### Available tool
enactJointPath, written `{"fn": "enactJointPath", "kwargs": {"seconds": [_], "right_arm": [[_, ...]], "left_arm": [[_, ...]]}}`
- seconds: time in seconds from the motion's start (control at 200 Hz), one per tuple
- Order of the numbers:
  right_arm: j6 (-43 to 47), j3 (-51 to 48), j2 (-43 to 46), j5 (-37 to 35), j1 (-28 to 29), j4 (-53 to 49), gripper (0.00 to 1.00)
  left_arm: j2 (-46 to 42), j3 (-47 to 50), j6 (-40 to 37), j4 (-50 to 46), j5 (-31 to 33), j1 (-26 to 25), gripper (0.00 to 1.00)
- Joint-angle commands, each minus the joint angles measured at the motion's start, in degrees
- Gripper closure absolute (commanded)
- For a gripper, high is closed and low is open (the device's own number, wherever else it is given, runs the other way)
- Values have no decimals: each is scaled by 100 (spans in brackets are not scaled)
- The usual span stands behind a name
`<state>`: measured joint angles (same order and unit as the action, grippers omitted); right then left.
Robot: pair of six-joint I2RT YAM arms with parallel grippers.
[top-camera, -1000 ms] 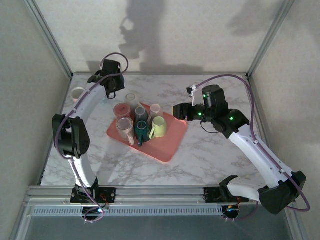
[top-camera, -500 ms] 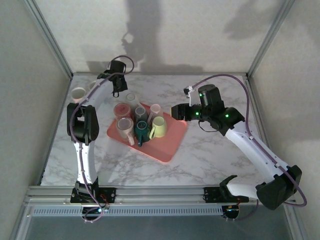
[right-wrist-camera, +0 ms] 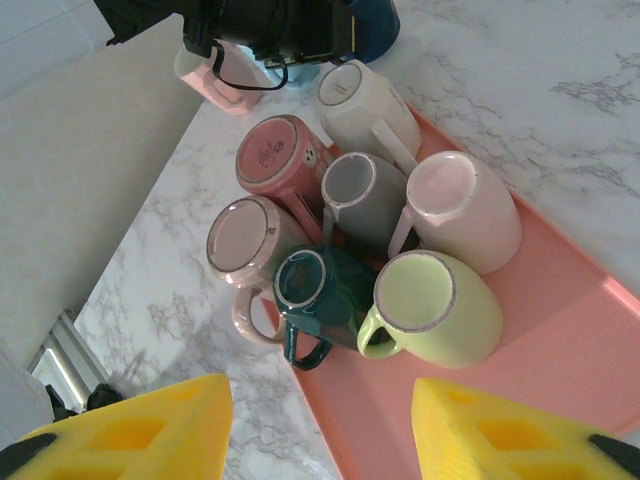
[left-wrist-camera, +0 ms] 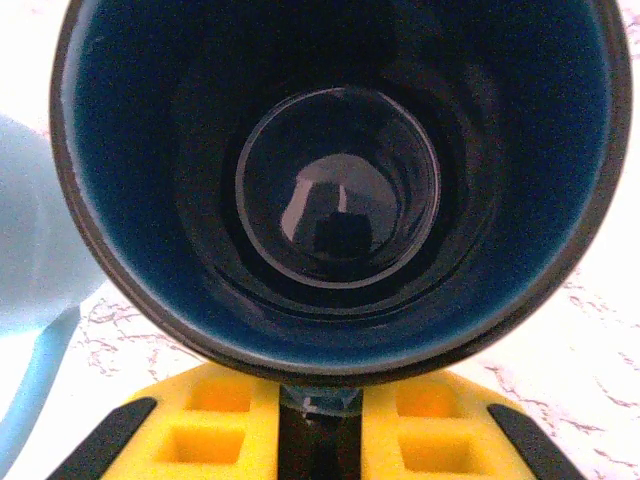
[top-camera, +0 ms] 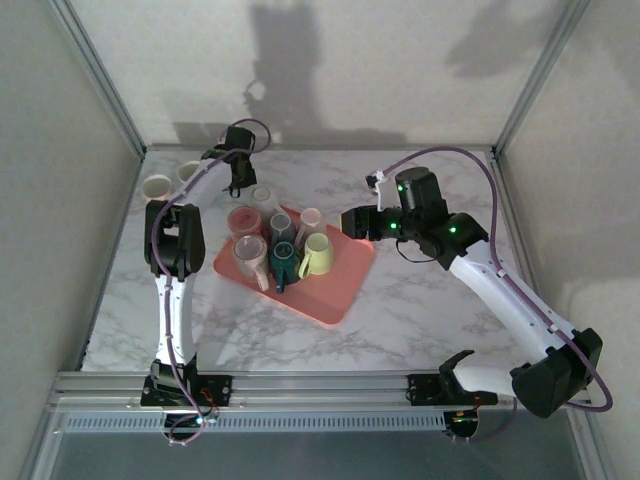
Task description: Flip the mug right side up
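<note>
Now mug, left gripper nearer tray.

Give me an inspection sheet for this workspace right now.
Surface: marble table, pink tray left of centre.
Job's things: seven mugs bunched on the tray, bases showing; dark blue mug, open mouth toward the left gripper.
Clutter: two pale mugs upright, far left.
Grippers: left gripper shut, apparently on the dark blue mug; right gripper open, empty, above the tray.
Cables: purple cables along both arms.
Surroundings: grey walls, metal frame.
</note>
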<state>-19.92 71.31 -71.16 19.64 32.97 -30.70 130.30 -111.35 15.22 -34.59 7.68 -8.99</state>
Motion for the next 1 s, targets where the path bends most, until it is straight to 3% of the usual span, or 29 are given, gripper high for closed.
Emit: {"fn": "enactJointPath", "kwargs": {"seconds": [0.0, 0.19, 0.34, 0.486, 0.756, 0.991], "right_arm": [[169, 191, 30, 7, -28, 30, 49], [199, 218, 22, 40, -33, -41, 48], [237, 249, 39, 32, -32, -80, 48], [285, 304, 75, -27, -31, -181, 48], [287, 261, 294, -266, -31, -355, 47], [283, 198, 431, -593, -36, -614, 47]], "left_arm": [[1, -250, 9, 251, 122, 67, 98], [40, -170, 12, 268, 105, 71, 92], [-20, -52, 47, 315, 125, 74, 65], [-159, 43, 44, 385, 40, 97, 53], [-1125, 423, 13, 280, -332, 89, 46], [-2771, 1785, 181, 433, -967, 77, 45]]}}
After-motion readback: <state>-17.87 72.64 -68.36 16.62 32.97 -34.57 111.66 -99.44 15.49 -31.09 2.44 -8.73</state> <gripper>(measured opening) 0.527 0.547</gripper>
